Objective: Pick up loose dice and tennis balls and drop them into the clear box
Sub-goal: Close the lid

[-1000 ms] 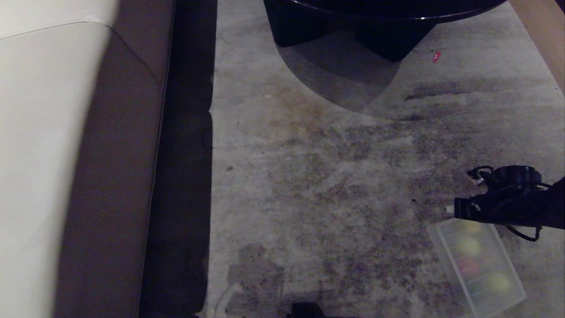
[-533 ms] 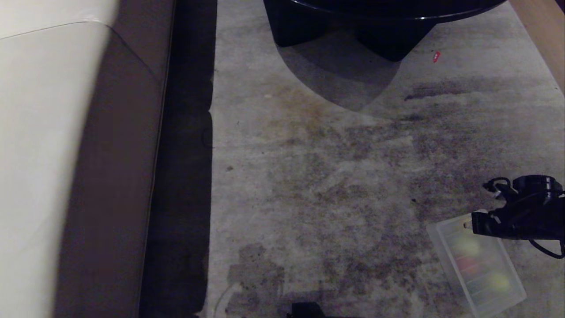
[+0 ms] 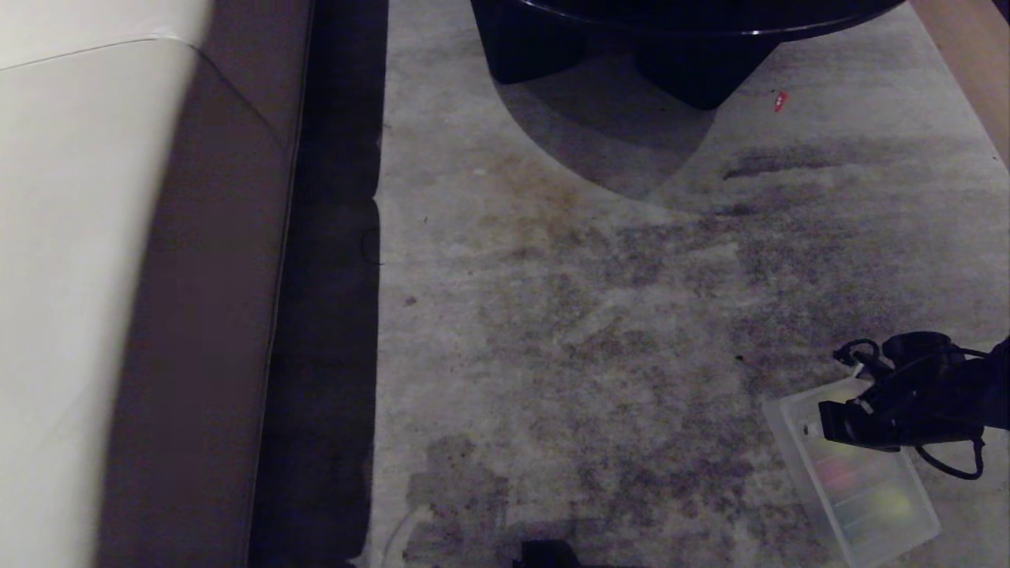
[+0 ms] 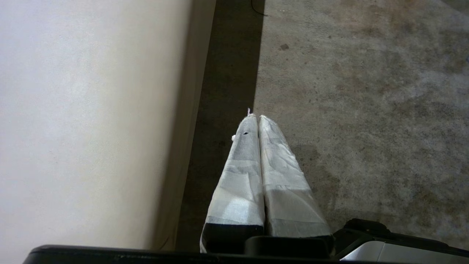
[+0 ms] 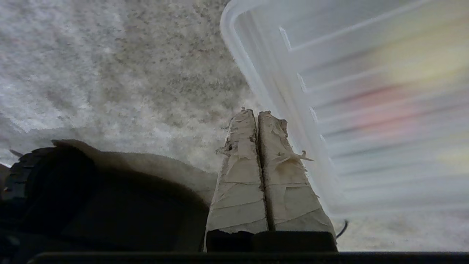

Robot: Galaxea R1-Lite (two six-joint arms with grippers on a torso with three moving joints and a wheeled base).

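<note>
The clear box (image 3: pixel 795 472) lies on the concrete floor at the lower right of the head view, and its top looks ribbed and translucent. Through it the dice and tennis balls show only as blurred patches: a red one (image 3: pixel 835 473) and two yellow-green ones (image 3: pixel 895 501). I cannot tell die from ball. My right gripper (image 3: pixel 809 430) hangs over the box's far end, shut and empty. In the right wrist view its tips (image 5: pixel 256 112) sit beside the box's rim (image 5: pixel 234 33). My left gripper (image 4: pixel 255 116) is shut and empty, parked near the sofa's base.
A beige sofa (image 3: pixel 79 276) fills the left side, with a dark gap (image 3: pixel 331 315) along its foot. A black round table base (image 3: pixel 694 47) stands at the far end, with a small red scrap (image 3: pixel 779 99) beside it. A dark wheel (image 5: pixel 55 190) shows close to my right gripper.
My right gripper has swung right and then come nearer and higher, now over the box's far end. It stayed shut. The box has not moved.
</note>
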